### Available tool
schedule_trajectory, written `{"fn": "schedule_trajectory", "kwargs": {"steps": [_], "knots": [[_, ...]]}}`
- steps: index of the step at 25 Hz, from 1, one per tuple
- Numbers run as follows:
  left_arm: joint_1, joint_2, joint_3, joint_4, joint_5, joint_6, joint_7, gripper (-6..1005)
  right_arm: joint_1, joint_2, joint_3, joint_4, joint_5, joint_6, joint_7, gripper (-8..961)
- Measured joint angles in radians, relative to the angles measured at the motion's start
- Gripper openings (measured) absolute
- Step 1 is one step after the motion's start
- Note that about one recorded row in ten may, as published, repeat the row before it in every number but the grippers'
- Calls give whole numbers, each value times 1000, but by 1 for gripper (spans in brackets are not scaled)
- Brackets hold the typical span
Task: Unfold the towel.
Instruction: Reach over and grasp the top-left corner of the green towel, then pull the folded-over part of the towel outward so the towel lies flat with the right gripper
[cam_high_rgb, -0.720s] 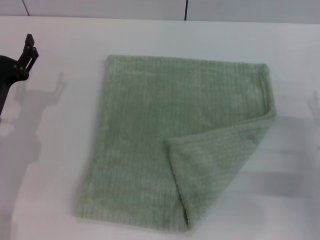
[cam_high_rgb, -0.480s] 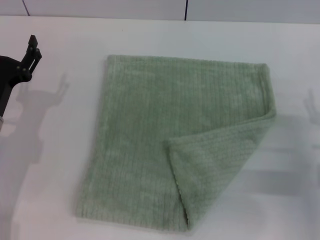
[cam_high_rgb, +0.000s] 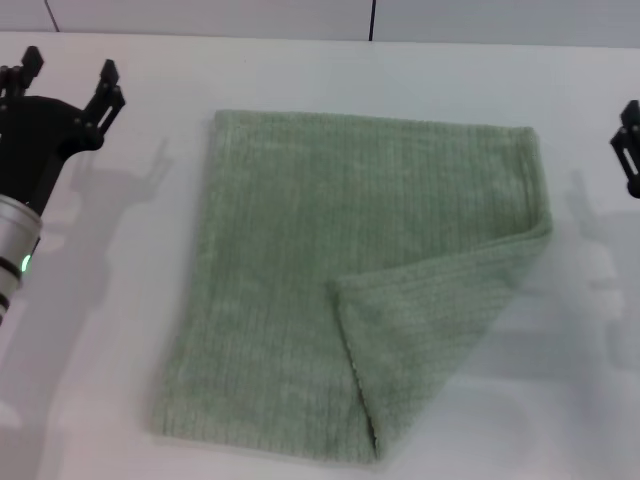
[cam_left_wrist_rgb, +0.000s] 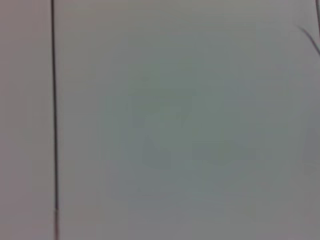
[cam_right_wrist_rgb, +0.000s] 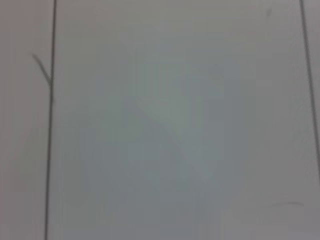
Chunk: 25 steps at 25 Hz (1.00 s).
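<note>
The pale sage-green towel lies flat on the white table in the head view. Its near right corner is folded over onto the cloth as a triangular flap. My left gripper is open and empty, above the table well to the left of the towel's far left corner. My right gripper shows only partly at the right edge, to the right of the towel's far right corner. Neither wrist view shows the towel or any fingers.
The table's far edge meets a pale wall with a dark vertical seam. Both wrist views show only a pale surface with thin dark lines.
My left arm has moved in from the left edge toward the towel, and both of its fingers now show. My right gripper has come into view at the right edge. The towel has not moved.
</note>
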Motion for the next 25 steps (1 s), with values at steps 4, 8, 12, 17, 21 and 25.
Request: {"fn": "schedule_trajectory", "kwargs": {"steps": [4,8,12,17,21,25], "knots": [[36,10,13,-157,22,-182,5,834,5,-2,-2,-16,-19,-39,-9,829],[85,10,-11,-317,109,-352,43,821,6,-3,-3,-24,-24,-44,-10,829],[93,7,-12,-350,110,-397,69,808,4,-3,5,-24,-24,-55,-9,829],[118,27,-9,-496,110,-595,62,792,4,-3,2,-33,-24,-65,-9,830],[135,49,-35,-746,107,-1014,51,780,10,-5,-1,-56,-40,-90,-12,830],[136,37,-97,-896,107,-1320,89,767,16,-13,5,-114,-80,-163,-15,829]]}}
